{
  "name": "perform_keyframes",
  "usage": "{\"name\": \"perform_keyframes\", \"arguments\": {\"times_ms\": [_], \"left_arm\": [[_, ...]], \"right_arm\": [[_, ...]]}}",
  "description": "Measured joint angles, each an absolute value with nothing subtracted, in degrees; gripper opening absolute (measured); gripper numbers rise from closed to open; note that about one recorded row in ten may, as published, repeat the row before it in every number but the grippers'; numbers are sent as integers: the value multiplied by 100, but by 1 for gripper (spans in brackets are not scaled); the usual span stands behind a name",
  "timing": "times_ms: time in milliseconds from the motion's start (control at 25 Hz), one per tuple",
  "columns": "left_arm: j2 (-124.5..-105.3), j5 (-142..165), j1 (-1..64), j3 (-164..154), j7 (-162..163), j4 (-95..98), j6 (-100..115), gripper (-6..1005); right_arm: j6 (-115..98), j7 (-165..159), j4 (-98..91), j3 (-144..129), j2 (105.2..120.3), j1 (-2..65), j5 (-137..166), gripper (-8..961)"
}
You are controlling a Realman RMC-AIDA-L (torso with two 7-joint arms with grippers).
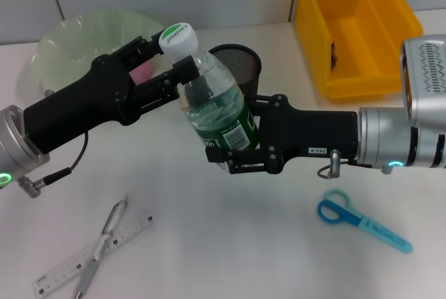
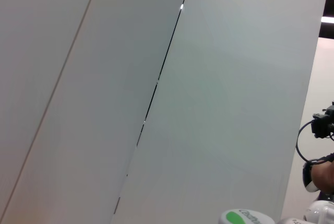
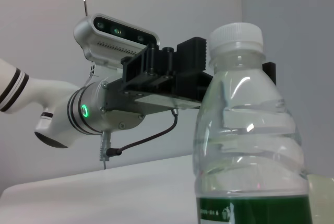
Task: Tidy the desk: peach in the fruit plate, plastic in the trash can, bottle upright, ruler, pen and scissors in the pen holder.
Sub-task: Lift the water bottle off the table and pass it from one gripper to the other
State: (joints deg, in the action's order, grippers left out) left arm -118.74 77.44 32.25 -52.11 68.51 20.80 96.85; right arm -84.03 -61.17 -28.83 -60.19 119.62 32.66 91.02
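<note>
A clear bottle (image 1: 212,104) with a green label and a white cap (image 1: 178,36) is held up nearly upright, leaning a little left, above the middle of the desk. My left gripper (image 1: 174,55) is open around its neck just under the cap. My right gripper (image 1: 230,135) is shut on its lower body. The right wrist view shows the bottle (image 3: 250,145) close up. The black mesh pen holder (image 1: 240,62) stands right behind it. Scissors (image 1: 362,219) lie at the front right, with the ruler (image 1: 70,265) and pen (image 1: 104,243) crossed at the front left. A pink peach (image 1: 143,70) shows in the fruit plate (image 1: 70,41). The plastic is out of view.
The yellow trash can (image 1: 355,27) stands at the back right with something dark inside. The fruit plate sits at the back left, behind my left arm. White desk lies between the ruler and the scissors. The left wrist view shows mostly wall and the bottle's cap (image 2: 245,217).
</note>
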Motion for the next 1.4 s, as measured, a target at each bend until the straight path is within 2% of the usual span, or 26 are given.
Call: {"name": "perform_keyframes", "arguments": {"times_ms": [520,1160,1400], "left_arm": [[-11874,7743,3225,-5212,6795,2077,9695,800],[-11874,7767,3269,-5221,6760,2016,9694,734],[-11874,7770,3270,-5221,6759,2016,9695,582]], "right_arm": [[-8403,-6090,-2813,-6070,11961,3304,9060,770],[-8402,-6089,-2812,-6100,11962,3305,9051,769],[-8402,-6089,-2812,-6100,11962,3304,9051,769]]}}
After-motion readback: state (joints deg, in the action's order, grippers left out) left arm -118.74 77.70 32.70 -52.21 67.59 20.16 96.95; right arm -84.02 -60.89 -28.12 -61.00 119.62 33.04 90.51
